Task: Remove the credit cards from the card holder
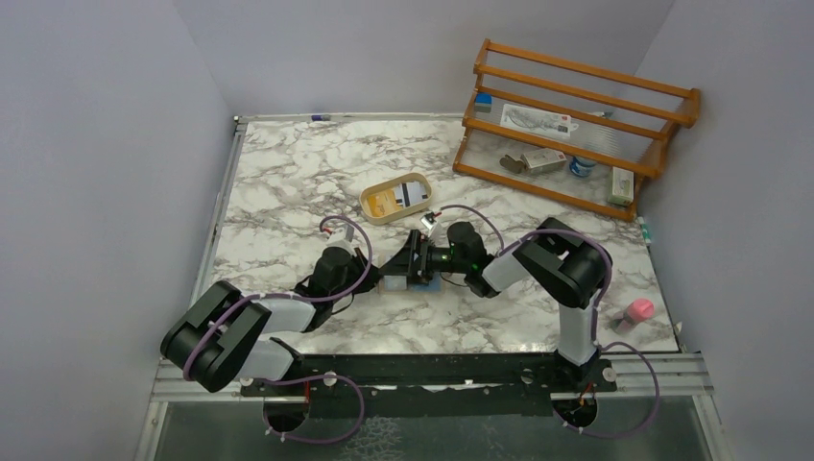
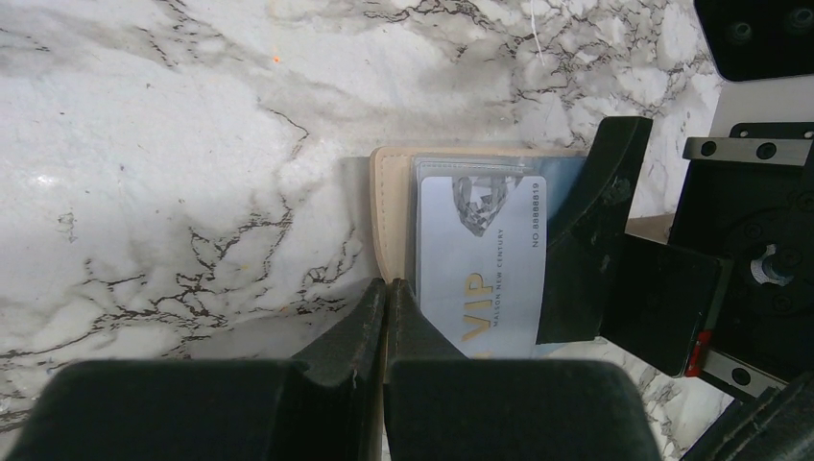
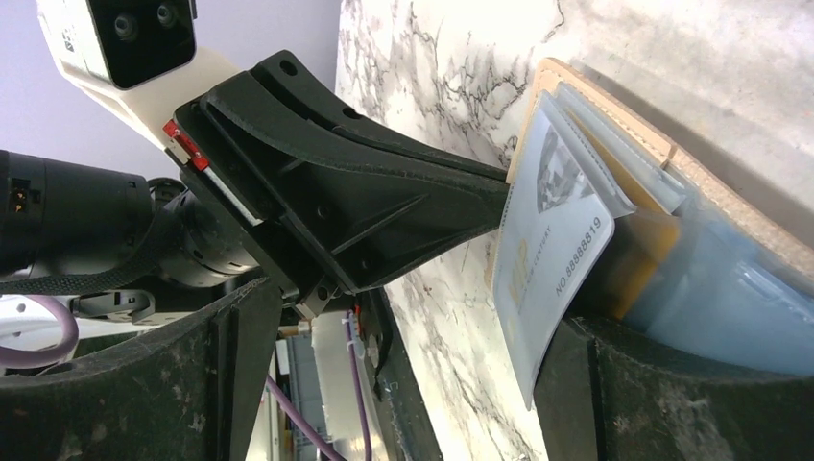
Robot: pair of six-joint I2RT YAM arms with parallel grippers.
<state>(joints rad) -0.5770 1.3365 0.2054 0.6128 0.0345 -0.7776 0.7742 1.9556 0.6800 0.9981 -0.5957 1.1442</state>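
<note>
card holder (image 2: 392, 211): 3 o'clock side was hidden under right gripper (image 1: 415, 260)
credit card (image 2: 480, 259): 6 o'clock edge was hidden behind left gripper (image 2: 386, 317)

Robot lab cell: plain walls (image 1: 96, 144), marble tbl (image 1: 288, 182), alu base rail (image 1: 432, 370).

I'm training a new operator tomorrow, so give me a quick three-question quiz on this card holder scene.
1. True or false: the left gripper is shut on the edge of the card holder.
2. Which word is printed large on the credit card sticking out of it? A) VIP B) GOLD C) DEBIT
3. Which gripper stands open?
Key: 1 true; 2 A; 3 the right gripper.
</note>
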